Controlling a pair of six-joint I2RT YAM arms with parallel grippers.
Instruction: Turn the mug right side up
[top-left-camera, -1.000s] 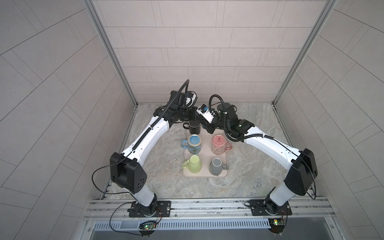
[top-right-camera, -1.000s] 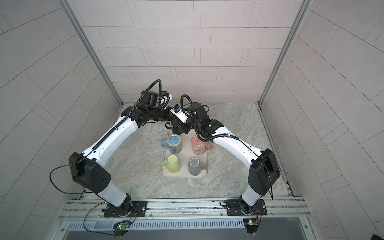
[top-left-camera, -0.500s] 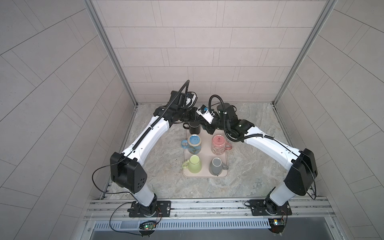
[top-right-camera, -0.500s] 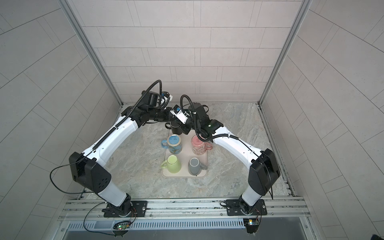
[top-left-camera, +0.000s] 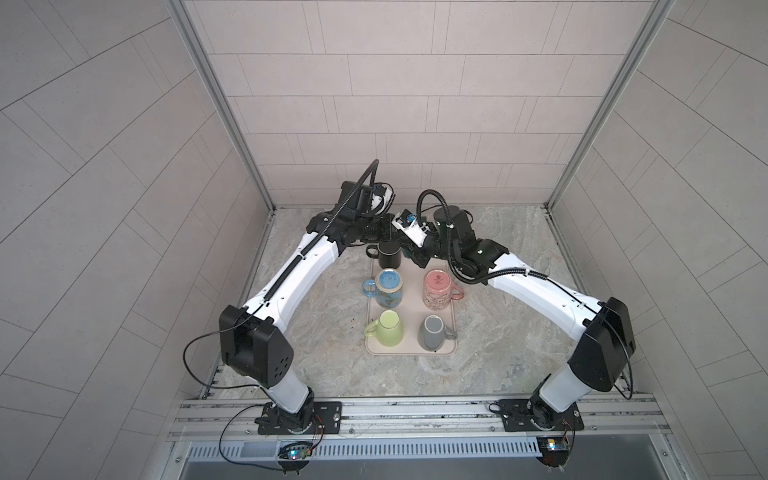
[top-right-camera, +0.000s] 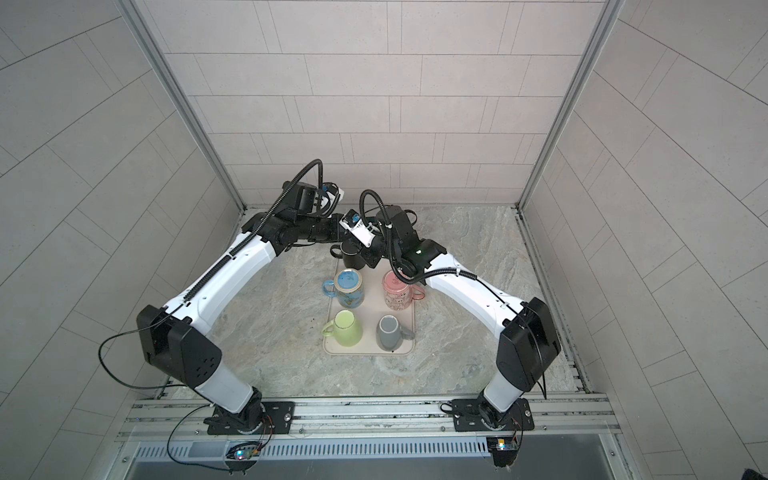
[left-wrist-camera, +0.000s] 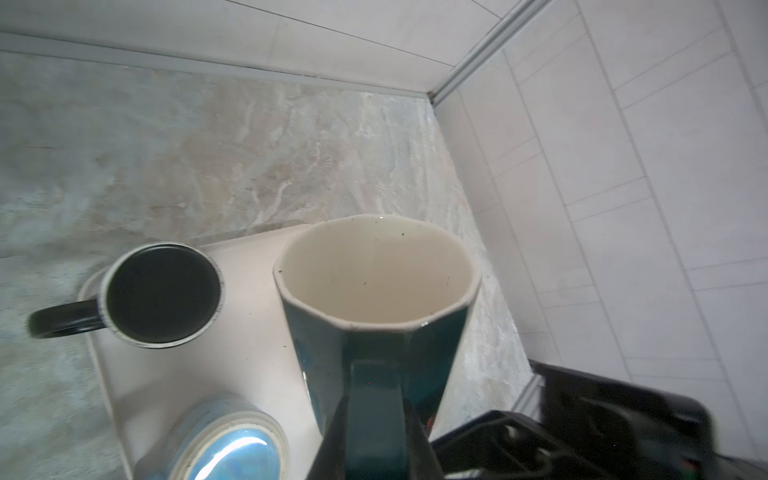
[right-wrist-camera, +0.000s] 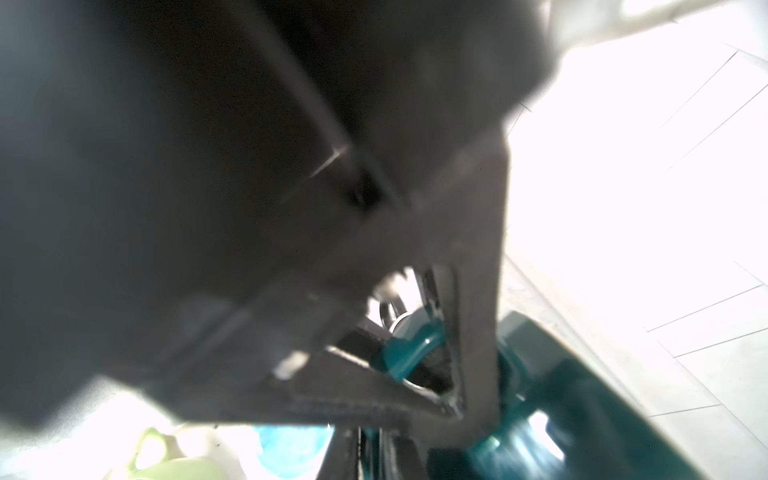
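**Teal mug mouth-up in the left hand, over the tray's far corner**

The left hand (left-wrist-camera: 376, 419) is clamped on the teal mug (left-wrist-camera: 376, 266). Its two fingers press either side of the handle (left-wrist-camera: 376, 386), as the left wrist view shows. The mug's cream inside faces upward, so it sits mouth-up. It is over the beige tray (top-left-camera: 410, 301), at the tray's 1 o'clock corner. Whether its base touches the tray cannot be told. In both top views the mug is hidden under the two wrists.

The right hand (top-left-camera: 417, 258) sits just beside the left one, at the same corner. Its wrist view is blurred and crowded with dark parts. Whether its fingers are apart or together cannot be told, nor whether it touches the mug.

The tray lies in the middle of the marbled desk (top-left-camera: 324, 332) and carries five more mugs:
- The black mug (top-left-camera: 389, 254) is at 11 o'clock, just beside the teal one.
- The blue mug (top-left-camera: 388, 284) at 9 o'clock and the pink mug (top-left-camera: 437, 286) at 3 o'clock both stand base-up.
- The green mug (top-left-camera: 384, 328) is at 7 o'clock.
- The grey mug (top-left-camera: 434, 332) is at 5 o'clock.
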